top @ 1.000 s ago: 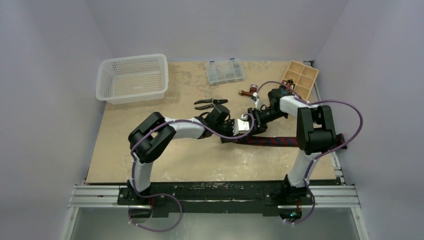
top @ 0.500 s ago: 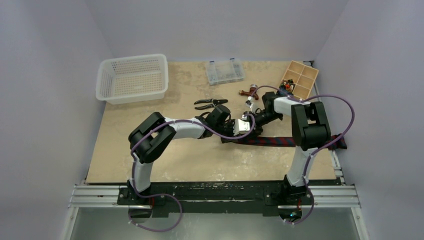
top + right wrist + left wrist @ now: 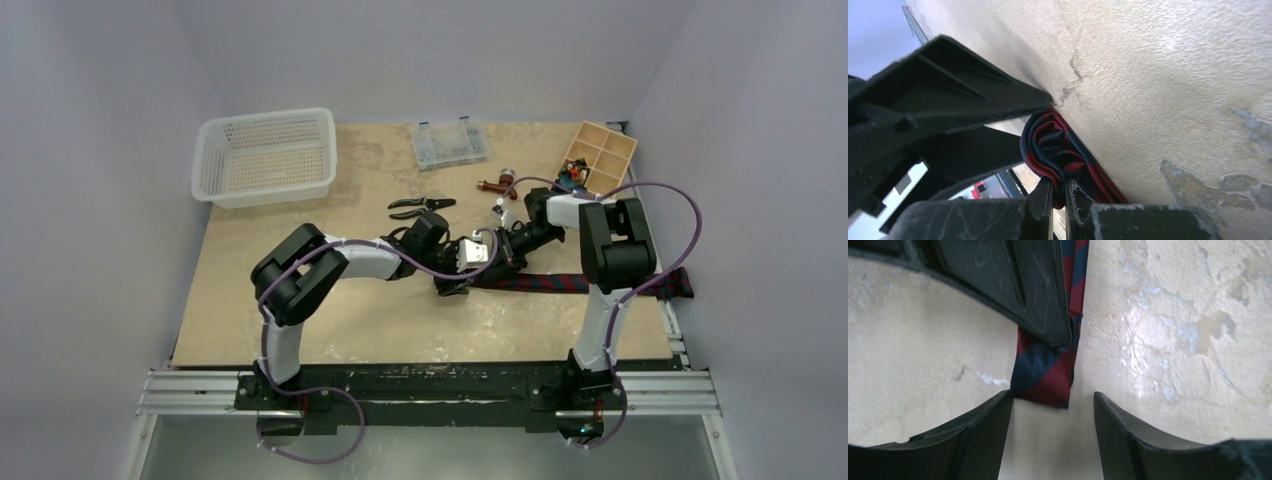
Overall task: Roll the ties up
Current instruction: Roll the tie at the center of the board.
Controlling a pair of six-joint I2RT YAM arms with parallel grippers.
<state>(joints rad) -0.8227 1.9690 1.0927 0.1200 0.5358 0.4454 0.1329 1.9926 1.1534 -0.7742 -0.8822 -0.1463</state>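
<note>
Your tie point(image 3: 590, 283) lies flat on the table point(image 3: 350, 320), right of centre. In the overhead view its long axis runs left to right. One end reaches the table's right edge, and the other points left toward the two grippers at mid-table. That left end is curled into a small roll, which the right wrist view shows as red and navy layers folded over themselves. Your right gripper point(image 3: 1058, 197) is pressed together on the roll, with fabric pinched between its fingertips. Your left gripper point(image 3: 1052, 397) stands spread, one finger on each side of the striped tip. Whether the left finger grazes the cloth, you cannot tell.
</note>
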